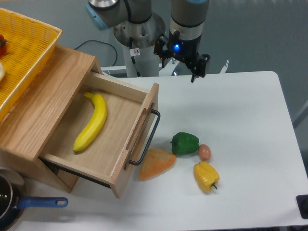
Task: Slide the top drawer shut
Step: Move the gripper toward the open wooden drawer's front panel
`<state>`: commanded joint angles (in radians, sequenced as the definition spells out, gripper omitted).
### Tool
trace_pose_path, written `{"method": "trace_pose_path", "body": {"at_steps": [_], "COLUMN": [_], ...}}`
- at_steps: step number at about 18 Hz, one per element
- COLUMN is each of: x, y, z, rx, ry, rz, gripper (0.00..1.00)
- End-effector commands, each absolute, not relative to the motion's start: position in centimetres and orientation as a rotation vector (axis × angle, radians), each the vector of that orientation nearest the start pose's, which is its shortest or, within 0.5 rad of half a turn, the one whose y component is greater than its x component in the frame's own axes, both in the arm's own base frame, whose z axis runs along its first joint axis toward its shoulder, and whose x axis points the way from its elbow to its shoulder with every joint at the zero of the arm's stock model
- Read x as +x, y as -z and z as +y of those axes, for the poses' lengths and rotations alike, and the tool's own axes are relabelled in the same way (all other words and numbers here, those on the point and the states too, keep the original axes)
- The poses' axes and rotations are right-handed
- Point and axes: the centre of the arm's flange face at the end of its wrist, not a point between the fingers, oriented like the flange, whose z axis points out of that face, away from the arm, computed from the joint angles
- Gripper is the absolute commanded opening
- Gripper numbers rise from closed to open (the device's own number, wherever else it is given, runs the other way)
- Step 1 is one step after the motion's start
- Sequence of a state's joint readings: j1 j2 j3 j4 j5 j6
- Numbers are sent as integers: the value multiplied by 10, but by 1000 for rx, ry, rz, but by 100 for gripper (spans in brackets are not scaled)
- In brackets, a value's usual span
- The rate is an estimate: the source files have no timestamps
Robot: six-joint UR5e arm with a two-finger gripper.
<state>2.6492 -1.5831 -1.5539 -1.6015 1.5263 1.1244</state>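
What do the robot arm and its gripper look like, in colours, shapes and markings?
The arm is made of thick grey cylindrical segments, and one joint has a light blue cap. Its base is a silver metal column carrying a small red and white sticker. The gripper is black, with two thin dark fingers and a glowing blue light on its body. A black cable runs near the base.

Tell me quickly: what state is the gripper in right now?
Gripper: holding nothing, above the table behind the top drawer; the jaws are open.

Top drawer (103, 139) pulled open, banana (92, 121) inside; gripper (185, 65) raised well apart.
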Motion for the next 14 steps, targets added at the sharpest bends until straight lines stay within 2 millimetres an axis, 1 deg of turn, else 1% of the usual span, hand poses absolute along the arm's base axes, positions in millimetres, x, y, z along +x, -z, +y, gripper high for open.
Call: {"method": "trace_pose_path", "body": {"at_steps": [2,7,8,11,14], "x": [-374,-384,-388,-405,-422], "y": [-479,-474,-474,-465,-467], "z": [348,344,341,336,320], "rx": [-3118,-3120,-3120,-3118,-3110], "ry": [81,88,87,67,49], "rz": [47,15,-1,-49,-101], "gripper": [100,100,100,100,100]}}
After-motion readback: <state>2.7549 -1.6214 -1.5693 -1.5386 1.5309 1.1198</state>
